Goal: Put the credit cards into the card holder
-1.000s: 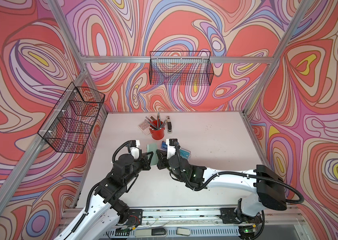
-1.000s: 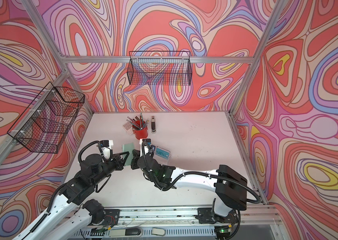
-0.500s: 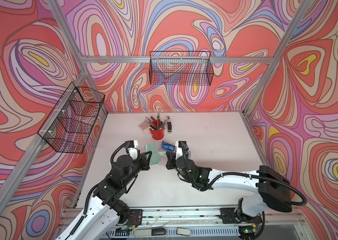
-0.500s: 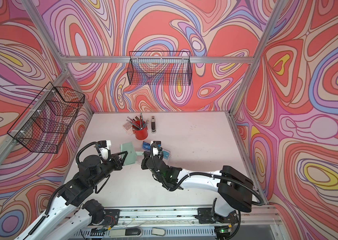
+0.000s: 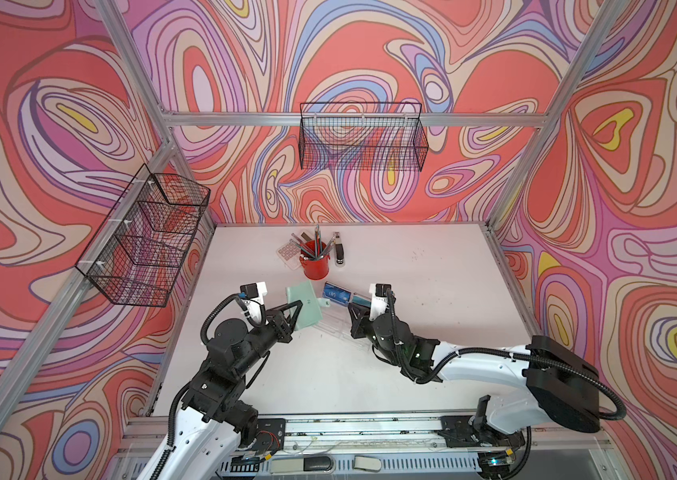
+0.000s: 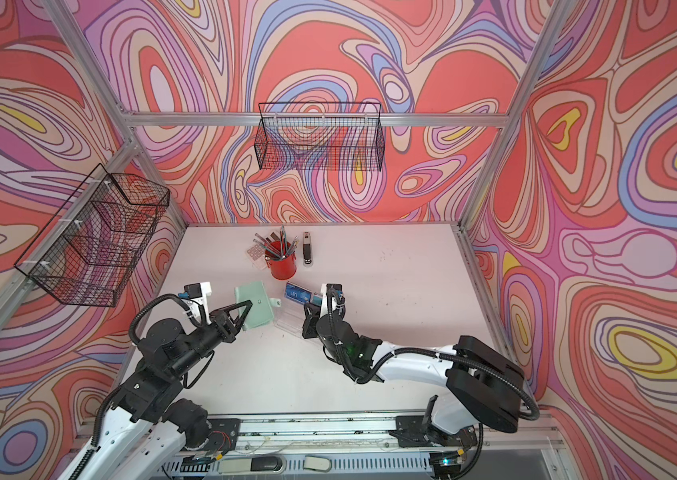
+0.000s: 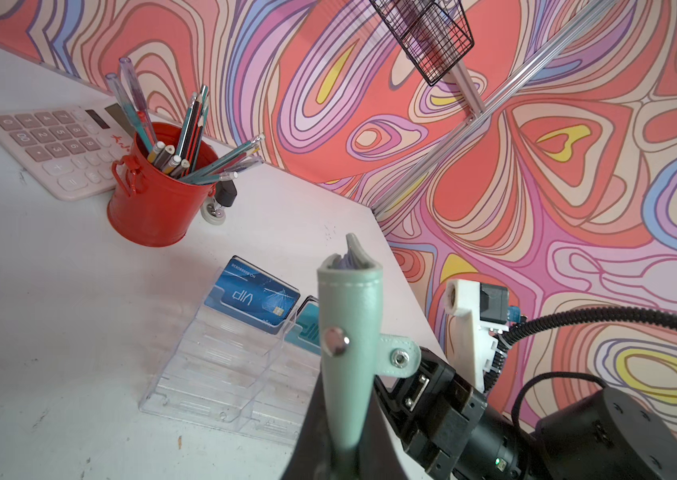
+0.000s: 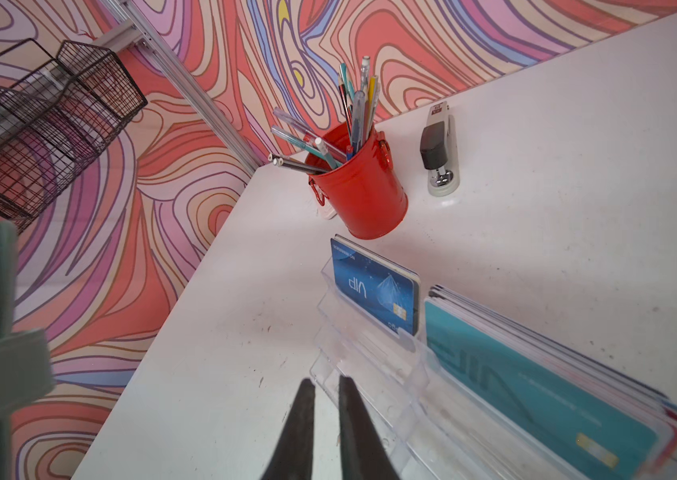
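Observation:
My left gripper [image 5: 296, 311] is shut on the sage-green card holder [image 5: 305, 305], held up off the table with its snap strap [image 7: 399, 357] hanging loose. Card edges peek from its top [image 7: 347, 262]. A blue VIP credit card [image 5: 336, 294] stands in the clear acrylic stand [image 7: 220, 374], and a stack of several cards fronted by a teal one [image 8: 536, 390] stands beside it. My right gripper [image 8: 324, 380] hovers over the stand's low front edge, its jaws slightly open with nothing between them. It is to the right of the card holder [image 6: 255, 305] and apart from it.
A red bucket of pens [image 5: 315, 266] stands just behind the stand, with a pink calculator [image 5: 288, 251] to its left and a stapler [image 5: 340, 251] to its right. Wire baskets hang on the left wall [image 5: 145, 245] and the back wall [image 5: 364, 141].
My right gripper has drawn back to the right, away from the card holder, and its jaws have parted a little. The left gripper has hardly moved with the holder.

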